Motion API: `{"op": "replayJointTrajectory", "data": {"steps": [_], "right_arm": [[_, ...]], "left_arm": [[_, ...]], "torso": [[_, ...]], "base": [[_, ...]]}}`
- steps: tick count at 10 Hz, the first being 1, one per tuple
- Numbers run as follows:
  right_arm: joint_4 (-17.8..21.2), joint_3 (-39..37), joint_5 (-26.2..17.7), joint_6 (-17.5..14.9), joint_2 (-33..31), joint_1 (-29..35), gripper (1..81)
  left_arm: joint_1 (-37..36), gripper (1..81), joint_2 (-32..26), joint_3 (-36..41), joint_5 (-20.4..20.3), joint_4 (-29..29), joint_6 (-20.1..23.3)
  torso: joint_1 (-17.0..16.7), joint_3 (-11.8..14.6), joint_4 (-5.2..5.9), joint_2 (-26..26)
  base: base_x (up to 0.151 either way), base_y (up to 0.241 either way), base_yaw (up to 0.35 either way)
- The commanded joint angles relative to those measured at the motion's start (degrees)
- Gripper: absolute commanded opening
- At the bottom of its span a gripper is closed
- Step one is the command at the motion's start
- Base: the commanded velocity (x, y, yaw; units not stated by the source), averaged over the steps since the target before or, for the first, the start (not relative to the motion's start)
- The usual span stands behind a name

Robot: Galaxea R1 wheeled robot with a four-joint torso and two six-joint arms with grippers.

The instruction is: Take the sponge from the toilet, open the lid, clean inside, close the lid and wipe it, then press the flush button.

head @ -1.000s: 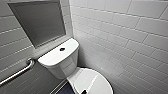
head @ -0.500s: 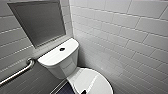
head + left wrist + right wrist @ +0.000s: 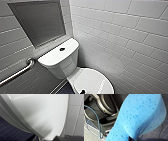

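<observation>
Standing in the corner, the toilet (image 3: 62, 62) was hemmed in by white tiled walls (image 3: 120, 32) on two sides, with a grey recessed panel (image 3: 37, 22) set into the wall above its tank and a metal grab bar (image 3: 17, 73) slanting along the wall beside it. A strip of dark tiled floor (image 3: 63, 90) showed at the foot of the bowl. The lid (image 3: 92, 81) lay shut, glossy and bare, and the flush button (image 3: 62, 49) sat as a dark spot in the middle of the tank top.

From the left wrist camera the lid appeared very close, a broad white curve with the dark blue floor tiles on one side of it and pale wall tiles on the other. A dark edge of the left gripper (image 3: 62, 138) crept into that picture just beside the lid's rim; whether it was apart or together I could not tell.

From the right wrist camera came what the head camera did not give: the sponge (image 3: 140, 115), bright blue and pitted, clamped in the right gripper (image 3: 133, 138), whose dark tip pressed against its near end. It hung clear of the toilet, above the dark floor, with the robot's own black base (image 3: 102, 110) and a thin blue cable (image 3: 97, 119) behind it.
</observation>
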Motion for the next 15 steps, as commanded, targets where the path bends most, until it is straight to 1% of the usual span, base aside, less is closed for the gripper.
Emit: {"op": "replayJointTrajectory", "data": {"steps": [1, 2, 3, 5, 7, 8, 9, 13, 15], "right_arm": [[-1.75, 0.35, -3.17, 0.11, -0.40, -2.60, 1.0], [-1.75, 0.35, -3.17, 0.11, -0.40, -2.60, 1.0], [-1.75, 0.35, -3.17, 0.02, -0.40, -2.51, 1.0], [-1.75, 0.35, -3.17, 0.02, -0.49, -2.51, 1.0], [-1.84, 0.08, -3.25, 0.02, -0.31, -2.51, 1.0], [-1.84, 0.08, -3.25, 0.02, -0.31, -2.51, 1.0], [-1.84, 0.08, -3.25, 0.02, -0.23, -2.51, 1.0], [-1.84, 0.08, -3.25, -0.06, -0.05, -2.51, 1.0], [-1.84, -0.01, -3.34, -0.06, -0.05, -2.60, 1.0]], "left_arm": [[-9.47, 81.1, -1.58, 7.39, -4.31, 0.46, 0.93], [-9.47, 81.1, -3.07, 10.04, -5.00, 0.54, 0.93], [-9.47, 81.1, -4.31, 12.70, -7.12, 0.45, 0.93], [-9.56, 81.1, -5.98, 15.68, -8.52, 0.37, 0.93], [-9.65, 81.1, -9.15, 20.96, -12.40, 0.19, -0.56], [-9.65, 81.1, -10.38, 22.81, -13.63, 0.10, -1.44], [-9.48, 81.1, -11.77, 24.99, -16.13, -0.07, -2.84], [-9.38, 81.1, -16.25, 29.74, -24.07, -2.71, -2.94], [-9.30, 81.1, -18.54, 32.45, -26.79, -3.31, -2.94]], "torso": [[0.00, 0.00, 0.00, 0.00], [0.00, 0.00, 0.00, 0.00], [0.00, 0.00, 0.00, 0.00], [0.00, 0.00, 0.00, 0.00], [0.00, 0.00, 0.00, 0.00], [0.00, 0.00, 0.00, 0.00], [0.00, 0.00, 0.00, 0.00], [0.00, 0.00, 0.00, 0.00], [0.00, 0.00, 0.00, 0.00]], "base": [[0.000, 0.000, 0.000], [0.000, 0.000, 0.000], [0.000, 0.000, 0.000], [0.000, 0.000, 0.000], [0.000, 0.000, 0.000], [0.000, 0.000, 0.000], [0.000, 0.000, 0.000], [0.000, 0.000, 0.000], [0.000, 0.000, 0.000]]}}
